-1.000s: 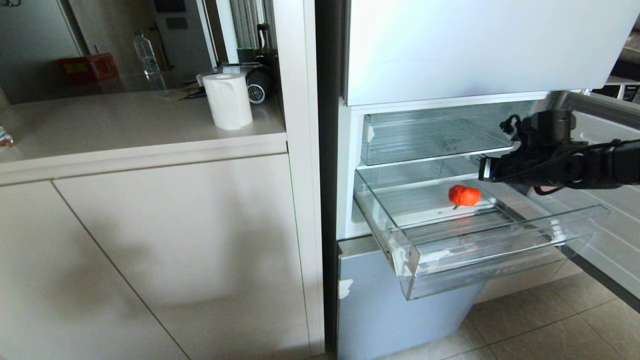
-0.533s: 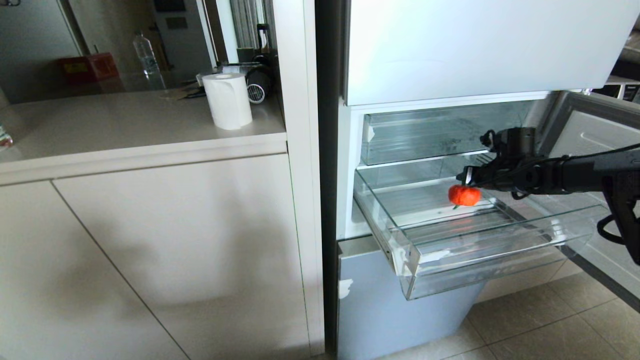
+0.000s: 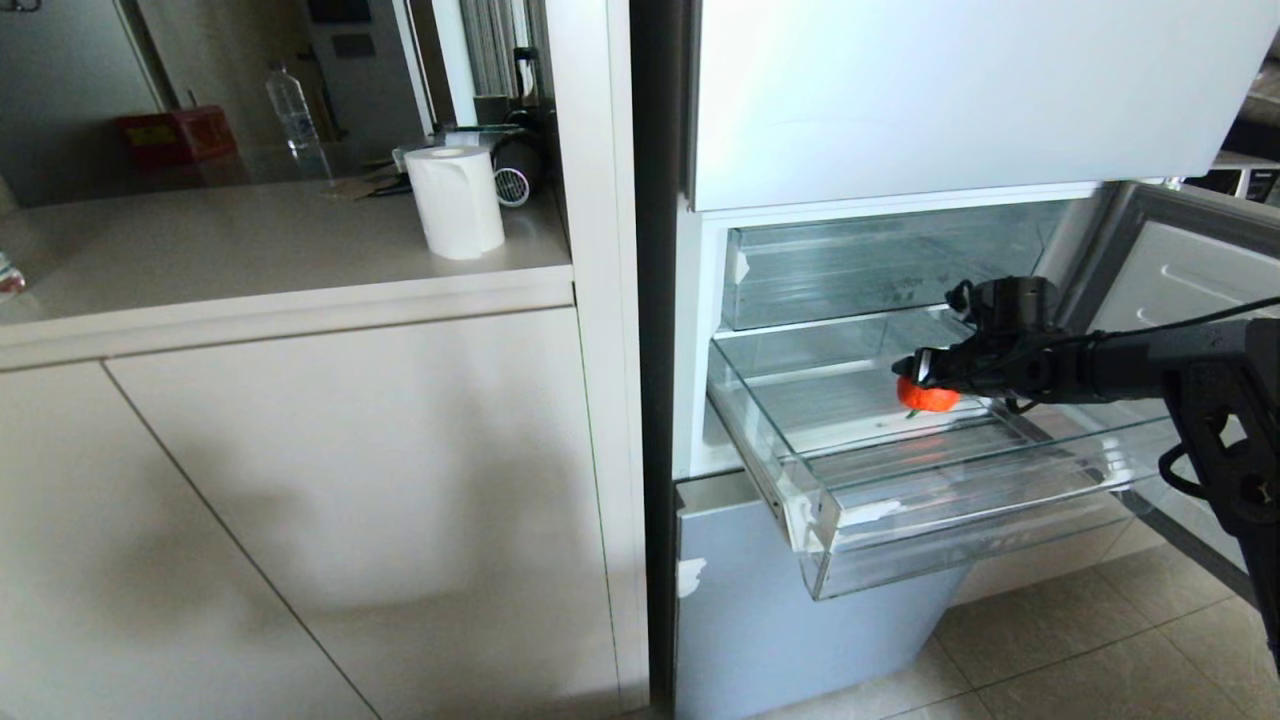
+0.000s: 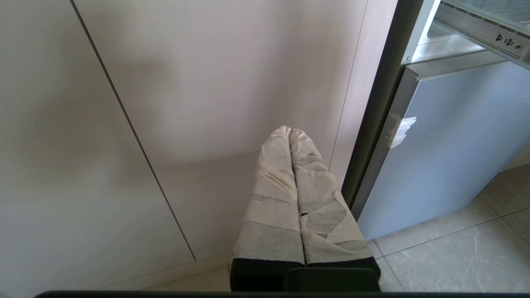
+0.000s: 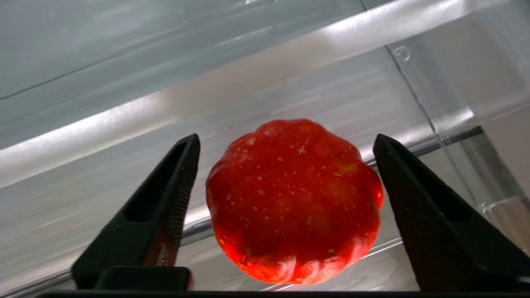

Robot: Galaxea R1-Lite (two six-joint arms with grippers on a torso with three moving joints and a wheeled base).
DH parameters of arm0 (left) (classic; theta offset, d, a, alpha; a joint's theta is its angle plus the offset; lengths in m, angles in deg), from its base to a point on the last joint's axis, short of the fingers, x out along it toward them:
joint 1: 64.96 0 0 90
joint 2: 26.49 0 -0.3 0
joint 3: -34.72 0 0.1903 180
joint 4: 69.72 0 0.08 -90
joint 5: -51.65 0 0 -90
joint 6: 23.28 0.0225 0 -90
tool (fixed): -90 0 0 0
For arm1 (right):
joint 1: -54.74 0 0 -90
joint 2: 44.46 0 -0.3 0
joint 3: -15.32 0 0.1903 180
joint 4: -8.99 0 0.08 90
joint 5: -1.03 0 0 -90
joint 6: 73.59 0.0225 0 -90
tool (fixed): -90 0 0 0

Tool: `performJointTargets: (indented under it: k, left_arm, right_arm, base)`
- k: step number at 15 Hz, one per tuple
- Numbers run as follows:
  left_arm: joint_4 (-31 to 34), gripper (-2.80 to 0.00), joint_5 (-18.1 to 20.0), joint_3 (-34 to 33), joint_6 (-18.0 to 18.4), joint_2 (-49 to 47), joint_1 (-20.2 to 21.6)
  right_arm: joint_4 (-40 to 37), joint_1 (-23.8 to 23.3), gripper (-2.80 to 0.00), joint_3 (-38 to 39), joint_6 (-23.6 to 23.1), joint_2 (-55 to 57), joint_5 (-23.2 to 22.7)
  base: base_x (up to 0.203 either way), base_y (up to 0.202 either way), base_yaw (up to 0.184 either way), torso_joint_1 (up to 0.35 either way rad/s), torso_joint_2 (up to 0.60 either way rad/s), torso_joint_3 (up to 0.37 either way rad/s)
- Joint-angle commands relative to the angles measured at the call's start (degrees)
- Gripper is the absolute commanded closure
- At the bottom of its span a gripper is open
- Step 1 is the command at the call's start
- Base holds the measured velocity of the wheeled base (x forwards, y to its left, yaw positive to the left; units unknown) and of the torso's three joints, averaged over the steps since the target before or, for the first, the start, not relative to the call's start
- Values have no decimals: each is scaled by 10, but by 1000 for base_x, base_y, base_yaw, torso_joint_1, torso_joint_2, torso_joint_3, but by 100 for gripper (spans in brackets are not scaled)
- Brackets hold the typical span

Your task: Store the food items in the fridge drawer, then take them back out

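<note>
- Right hand (image 5: 285,215) open, fingers (image 5: 165,207) flanking the tomato (image 5: 294,198) in the fridge drawer (image 3: 1000,520) without contact.
- Tomato centred in the gap; closing should grip it.
- Left hand (image 4: 292,136) closed, parked by the cabinet.

The right arm reaches in from the right edge of the head view, roughly level, its wrist at centre right; the right gripper (image 3: 915,372) points toward frame left with its two black fingers (image 5: 165,207) spread wide apart (neither pad pressing on anything); the left gripper (image 4: 292,134) hangs low, taped fingers pressed together.
</note>
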Motion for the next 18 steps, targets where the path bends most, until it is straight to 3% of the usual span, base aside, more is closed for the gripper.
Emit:
performJointTargets:
  k: [1, 5, 7, 8, 14, 18]
  left_arm:
    - [0, 0, 0, 0, 0, 0, 0]
    - [0, 0, 0, 0, 0, 0, 0]
    - [0, 0, 0, 0, 0, 0, 0]
    - [0, 0, 0, 0, 0, 0, 0]
    - [0, 0, 0, 0, 0, 0, 0]
    - [0, 0, 0, 0, 0, 0, 0]
  right_arm:
    - [1, 0, -280, 2, 1, 6, 1]
    - [3, 0, -280, 2, 1, 18, 7]
    - [12, 0, -280, 1, 3, 22, 32]
    - [29, 1, 0, 1, 4, 26, 38]
    - [49, 3, 0, 4, 12, 36, 41]
    - [46, 2, 0, 40, 66, -26, 39]
  base:
    - [0, 0, 0, 0, 0, 0]
    - [0, 0, 0, 0, 0, 0]
    - [0, 0, 0, 0, 0, 0]
    - [0, 0, 0, 0, 0, 0]
    - [0, 0, 0, 0, 0, 0]
    - [0, 0, 0, 0, 0, 0]
